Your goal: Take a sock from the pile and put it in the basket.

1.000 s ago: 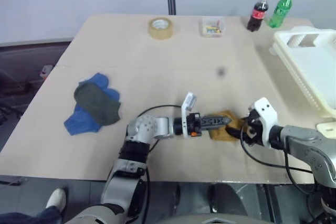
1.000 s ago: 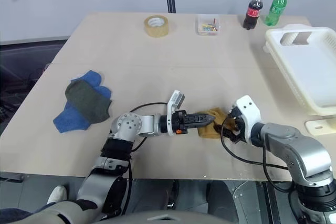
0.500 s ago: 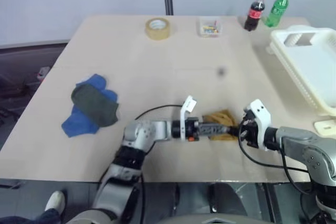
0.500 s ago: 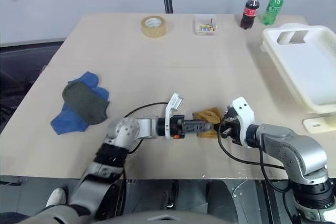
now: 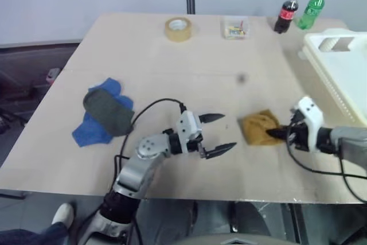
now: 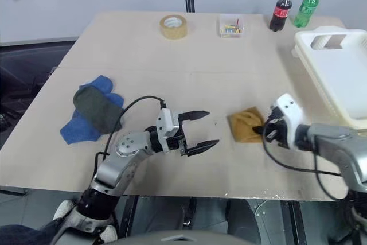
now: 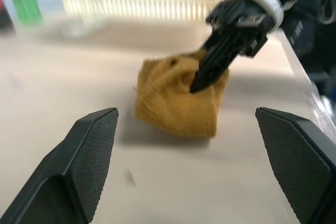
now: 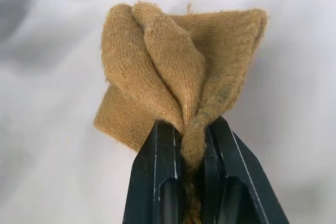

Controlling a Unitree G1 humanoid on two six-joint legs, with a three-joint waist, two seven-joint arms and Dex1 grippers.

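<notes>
Jaws of the right gripper (image 8: pixel 190 145) were pinched tight on a fold of the mustard-yellow sock (image 5: pixel 259 128), which bunched up between the two black fingers (image 8: pixel 157 182) in the right wrist view. Seen from the head camera, that sock hung crumpled just above the tan surface (image 5: pixel 172 67) at about four o'clock from the surface's middle, its far edge gripped by the right gripper at its three o'clock side. Jaws of the left gripper (image 5: pixel 217 133) stood spread wide and held nothing; it hung near the sock's nine o'clock side, apart from it. The pile (image 5: pixel 102 113), a dark grey sock lying over blue ones, sat well apart at about eight o'clock on the surface. The white slatted basket (image 5: pixel 344 67) stood at the surface's three o'clock edge, well apart from the sock. Along the twelve o'clock edge were a roll of tape (image 5: pixel 178 28), a small clear box (image 5: pixel 234 28), a cola bottle (image 5: pixel 285 12) and a green bottle (image 5: pixel 313 8).
</notes>
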